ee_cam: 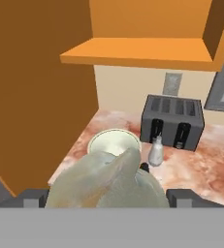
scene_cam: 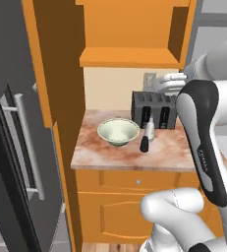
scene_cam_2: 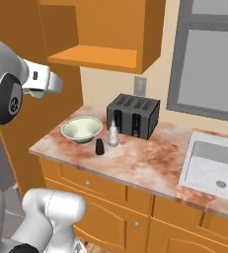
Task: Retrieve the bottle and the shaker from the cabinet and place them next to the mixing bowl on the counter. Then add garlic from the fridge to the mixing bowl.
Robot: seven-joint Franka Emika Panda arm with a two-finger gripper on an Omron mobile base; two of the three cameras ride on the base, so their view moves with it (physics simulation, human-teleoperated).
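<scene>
Pink-brown marbled stone makes up the counter (scene_cam_2: 150, 163), which sits on orange wooden drawers and doors, with an open orange cabinet (scene_cam_2: 100, 34) hanging above it. Small dark lettering runs down the black panel of the arm in the left base view, too small to read with certainty; no other writing can be made out.

From the hand's own camera, a pale, lumpy bulb of garlic (ee_cam: 108, 181) sits directly between the two dark finger tips of the gripper (ee_cam: 108, 196), with the tips standing wide apart on either side of it. The jaws are spread wide around the bulb and appear to pinch it, though actual contact at the tips is hard to confirm. The gripper hangs in the air, above and on the near side of the counter.

Just beyond the garlic, lower down, the pale green mixing bowl (ee_cam: 114, 144) rests on the left part of the counter. To its right stand the small black shaker (scene_cam_2: 100, 147) and the clear bottle (scene_cam_2: 113, 134), close beside each other and near the bowl. Behind them, against the cream wall, is a dark grey toaster (scene_cam_2: 133, 115) with a wall socket (scene_cam_2: 139, 87) above it.

Farther right, a sink (scene_cam_2: 214, 168) is set into the counter under a grey-framed window (scene_cam_2: 209, 64). On the far left in the left base view stands a dark grey fridge (scene_cam: 16, 162) with a long pale handle.
</scene>
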